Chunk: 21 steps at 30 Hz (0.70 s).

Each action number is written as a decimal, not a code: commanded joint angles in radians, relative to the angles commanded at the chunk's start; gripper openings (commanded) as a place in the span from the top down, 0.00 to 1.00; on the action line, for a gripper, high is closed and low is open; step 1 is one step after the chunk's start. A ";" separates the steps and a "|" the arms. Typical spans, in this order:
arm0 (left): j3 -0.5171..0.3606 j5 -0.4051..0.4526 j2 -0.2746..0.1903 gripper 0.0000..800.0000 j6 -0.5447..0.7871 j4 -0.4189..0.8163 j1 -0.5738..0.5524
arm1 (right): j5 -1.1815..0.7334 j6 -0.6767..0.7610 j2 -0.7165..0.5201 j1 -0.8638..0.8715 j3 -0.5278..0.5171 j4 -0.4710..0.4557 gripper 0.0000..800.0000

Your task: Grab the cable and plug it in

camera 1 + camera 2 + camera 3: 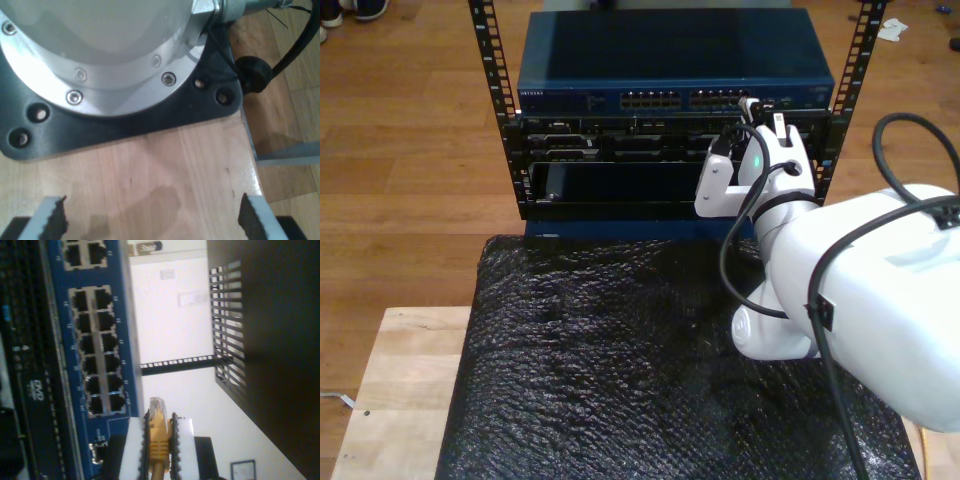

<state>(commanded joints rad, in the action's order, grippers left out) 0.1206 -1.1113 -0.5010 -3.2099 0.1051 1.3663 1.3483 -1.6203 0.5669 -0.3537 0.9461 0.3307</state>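
Cable [159,432]: one, clamped in second end effector [159,440]; first [152,215] agape.

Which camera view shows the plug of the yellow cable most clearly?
The second wrist view: the clear plug of the yellow cable sticks out between the pads of my second gripper, near the blue switch ports. In the exterior view that gripper reaches the switch, the plug too small to tell.

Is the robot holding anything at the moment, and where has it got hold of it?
My second gripper pinches the yellow cable by its ribbed end, just behind the clear plug. My first gripper holds nothing.
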 joint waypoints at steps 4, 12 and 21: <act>0.000 0.000 0.000 0.00 0.000 0.000 0.000 | 0.005 -0.023 0.014 -0.012 0.017 0.055 1.00; 0.000 -0.002 0.000 0.00 0.000 0.000 0.000 | 0.021 -0.058 0.032 -0.035 0.028 0.115 1.00; 0.000 0.000 0.000 0.00 0.000 0.000 0.000 | 0.048 -0.071 0.078 -0.041 0.081 0.143 1.00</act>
<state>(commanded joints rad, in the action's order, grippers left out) 0.1206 -1.1113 -0.5010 -3.2099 0.1051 1.3663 1.3959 -1.6909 0.6452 -0.3951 1.0274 0.4733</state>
